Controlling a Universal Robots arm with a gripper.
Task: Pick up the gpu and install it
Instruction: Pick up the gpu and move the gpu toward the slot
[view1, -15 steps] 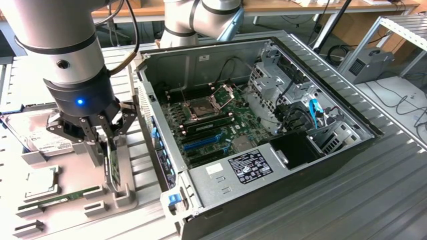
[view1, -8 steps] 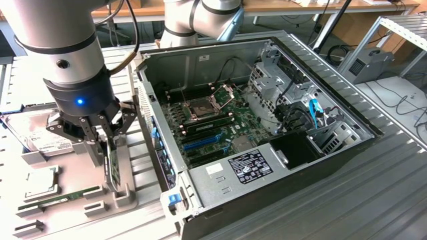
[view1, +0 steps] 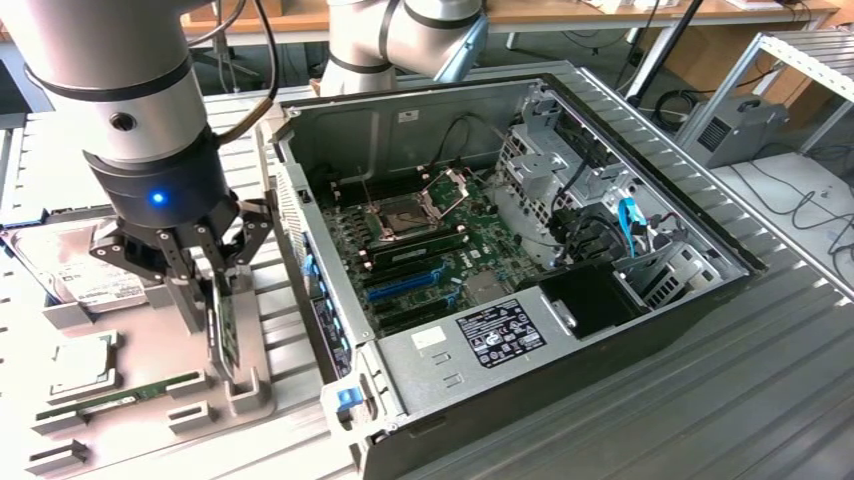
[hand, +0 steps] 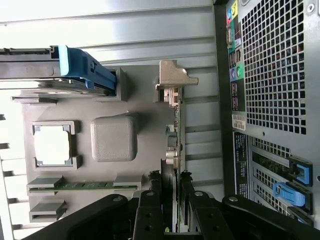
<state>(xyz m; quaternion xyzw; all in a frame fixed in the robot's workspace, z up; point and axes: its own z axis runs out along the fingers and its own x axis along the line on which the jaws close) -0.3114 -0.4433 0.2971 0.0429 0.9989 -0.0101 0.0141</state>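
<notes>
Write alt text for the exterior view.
The gripper is low over the gpu, which stands on edge in a grey holder at the exterior view's left. An open PC case, motherboard exposed, lies at that view's right. A hard drive and memory stick also sit in the holder.

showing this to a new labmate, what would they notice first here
First the big robot arm at the exterior view's left, its gripper opening around the gpu, which stands on edge in a grey parts tray. Next the open computer case in the middle, its green motherboard bare to view.
</notes>
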